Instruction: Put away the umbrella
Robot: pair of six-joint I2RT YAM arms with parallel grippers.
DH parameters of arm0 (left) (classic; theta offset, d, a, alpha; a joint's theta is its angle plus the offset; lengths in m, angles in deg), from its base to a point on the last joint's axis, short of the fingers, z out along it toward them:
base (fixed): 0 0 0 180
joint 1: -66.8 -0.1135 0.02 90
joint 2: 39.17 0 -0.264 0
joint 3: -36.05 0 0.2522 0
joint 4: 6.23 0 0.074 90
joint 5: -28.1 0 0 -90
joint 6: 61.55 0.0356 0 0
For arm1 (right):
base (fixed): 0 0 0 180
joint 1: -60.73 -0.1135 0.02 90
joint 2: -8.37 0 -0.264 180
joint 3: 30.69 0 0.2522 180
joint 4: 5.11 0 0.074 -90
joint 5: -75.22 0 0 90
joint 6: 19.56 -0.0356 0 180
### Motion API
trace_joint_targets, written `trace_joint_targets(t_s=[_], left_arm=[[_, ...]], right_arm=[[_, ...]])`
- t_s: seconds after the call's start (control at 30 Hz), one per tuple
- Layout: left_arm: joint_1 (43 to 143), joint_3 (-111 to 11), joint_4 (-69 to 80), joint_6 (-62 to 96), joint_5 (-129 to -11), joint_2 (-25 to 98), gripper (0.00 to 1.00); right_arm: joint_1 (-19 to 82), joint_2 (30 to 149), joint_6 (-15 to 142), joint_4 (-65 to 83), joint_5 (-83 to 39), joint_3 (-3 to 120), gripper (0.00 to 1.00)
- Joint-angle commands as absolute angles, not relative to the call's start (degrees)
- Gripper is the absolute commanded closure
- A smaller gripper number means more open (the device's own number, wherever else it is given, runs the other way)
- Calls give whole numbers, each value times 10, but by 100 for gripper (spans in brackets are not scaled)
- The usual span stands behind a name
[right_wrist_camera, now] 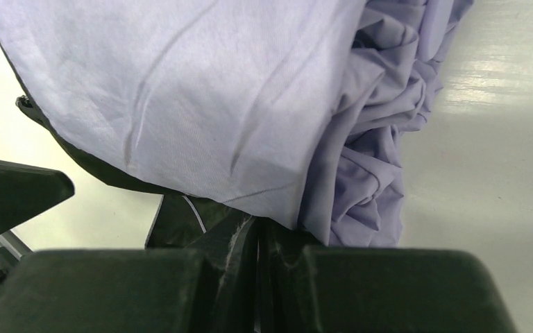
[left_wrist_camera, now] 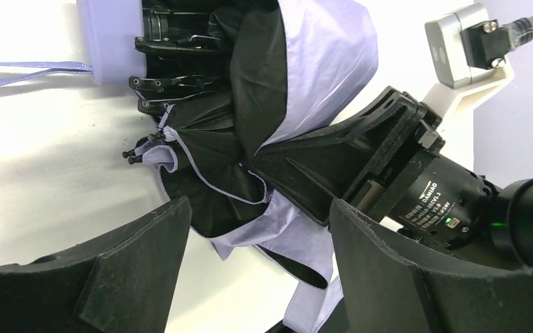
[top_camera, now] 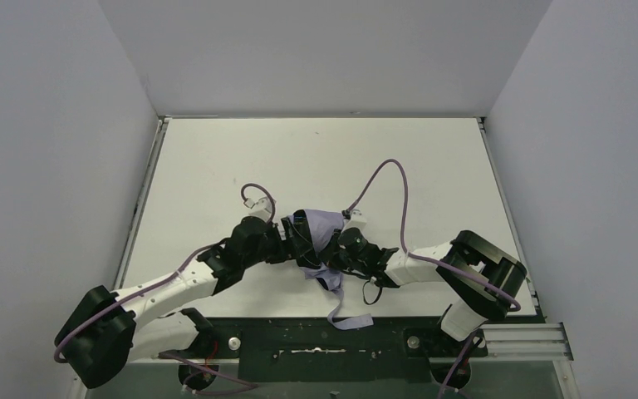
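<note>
Umbrella [top_camera: 320,241] lies half-collapsed in the middle of the desk [top_camera: 316,158], between both arms. Left fingers [left_wrist_camera: 132,257] are spread wide, holding nothing. Right fingers [right_wrist_camera: 201,277] are pinched tight on a fold of canopy [right_wrist_camera: 201,104]. Probably light, but the fabric is limp and slick, and the ribs [left_wrist_camera: 173,80] are thin and bendy. A cloth grip won't steer it; take the rigid handle [left_wrist_camera: 111,35].
</note>
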State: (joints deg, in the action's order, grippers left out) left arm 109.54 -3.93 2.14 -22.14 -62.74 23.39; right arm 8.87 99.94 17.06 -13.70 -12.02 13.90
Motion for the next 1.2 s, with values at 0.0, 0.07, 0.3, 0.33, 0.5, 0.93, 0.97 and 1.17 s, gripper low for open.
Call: trace_joint_targets(t_s=[0.0, 0.07, 0.3, 0.33, 0.5, 0.93, 0.97, 1.17], left_arm=[[1086, -80, -20, -214, -656, 245, 29], [1081, -85, -28, -209, -666, 251, 33], [1067, -102, -43, -207, -700, 261, 66], [1067, -102, -43, -207, -699, 263, 67], [1062, -103, -76, -211, -709, 297, 69], [1034, -141, -123, -196, -735, 381, 69], [1033, -142, -121, -195, -735, 384, 69], [1030, -142, -115, -190, -738, 394, 65]], right_arm=[[86, 1017, 177, -104, -88, 123, 100], [85, 1019, 176, -106, -88, 123, 100], [85, 1022, 175, -107, -92, 126, 100], [85, 1022, 175, -106, -92, 126, 100], [85, 1023, 174, -107, -91, 124, 100], [84, 1023, 174, -106, -93, 124, 100], [84, 1023, 174, -106, -93, 124, 100], [84, 1025, 174, -107, -94, 124, 100]])
